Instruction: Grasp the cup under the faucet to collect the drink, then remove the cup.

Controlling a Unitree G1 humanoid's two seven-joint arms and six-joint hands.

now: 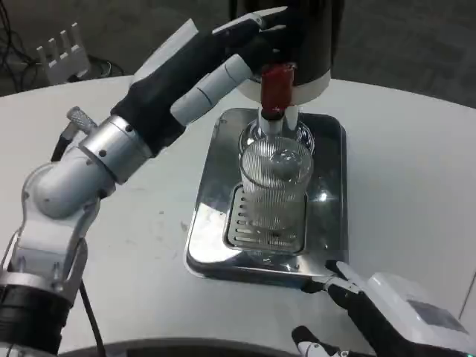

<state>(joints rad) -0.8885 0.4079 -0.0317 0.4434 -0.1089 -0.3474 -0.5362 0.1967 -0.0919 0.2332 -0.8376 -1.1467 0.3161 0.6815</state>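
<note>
White round desk (416, 163) carrying a shiny steel drip tray (331, 201) where the ribbed clear cup (274, 186) is standing on the grate under the red faucet (278, 88); left hand (223, 63) is reaching the tap, grip unclear, right hand (372, 312) waiting near, fingers loose, holding nothing — press steadily.

Single head view, set high on the robot's head or chest, looking steeply down and forward onto the white table (416, 171). Close in: steel tray (331, 223) at centre, left forearm (104, 152) entering from lower left, right hand (387, 312) cut by the bottom edge.
</note>
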